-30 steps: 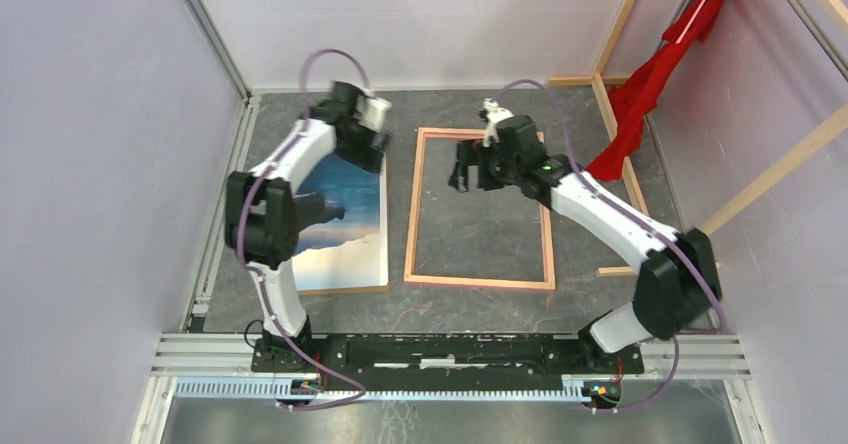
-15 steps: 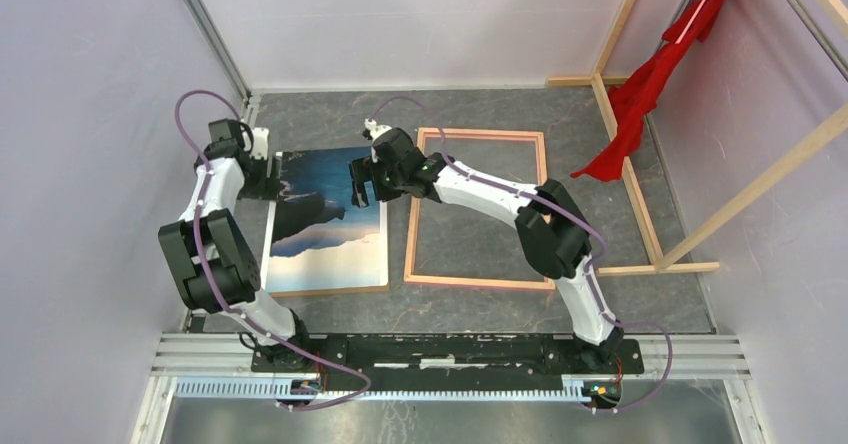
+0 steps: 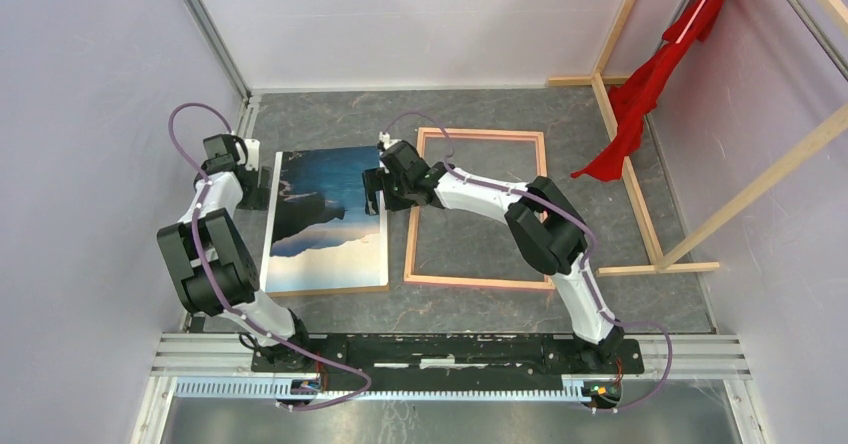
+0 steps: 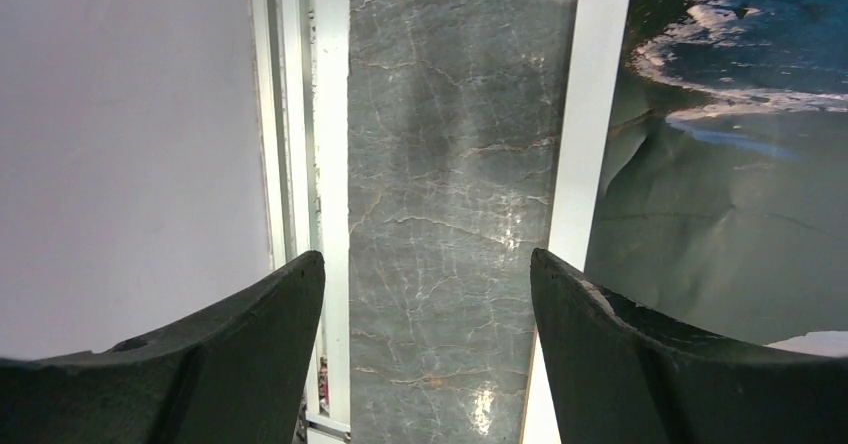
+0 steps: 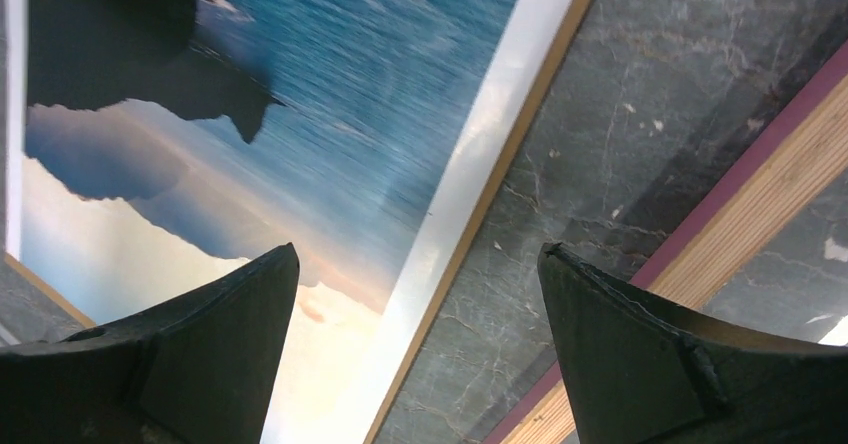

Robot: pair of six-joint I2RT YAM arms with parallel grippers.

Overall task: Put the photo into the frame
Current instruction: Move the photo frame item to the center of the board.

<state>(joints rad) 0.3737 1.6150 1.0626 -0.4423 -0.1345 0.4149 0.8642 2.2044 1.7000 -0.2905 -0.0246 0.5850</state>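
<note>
The photo (image 3: 325, 229), a seascape print with a white border, lies flat and face up on the grey table, left of the frame (image 3: 480, 282). The frame lies flat too, showing tan wood with a pink edge (image 5: 770, 179). My left gripper (image 3: 256, 186) stands open at the photo's left edge; in the left wrist view its jaws (image 4: 428, 264) span bare table, with the photo's white border (image 4: 592, 124) by the right finger. My right gripper (image 3: 374, 192) is open over the photo's right edge (image 5: 470, 179), which runs between its fingers (image 5: 418, 252). Nothing is held.
A metal rail (image 3: 238, 139) and the wall run close along the left of the left gripper. Bare wooden beams (image 3: 628, 169) and a red cloth (image 3: 650, 74) stand at the back right. A narrow strip of table (image 5: 600, 154) separates photo and frame.
The left arm has swung from the photo's top to its left edge. The right arm has swung from over the frame to the photo's right edge. The photo has not moved.
</note>
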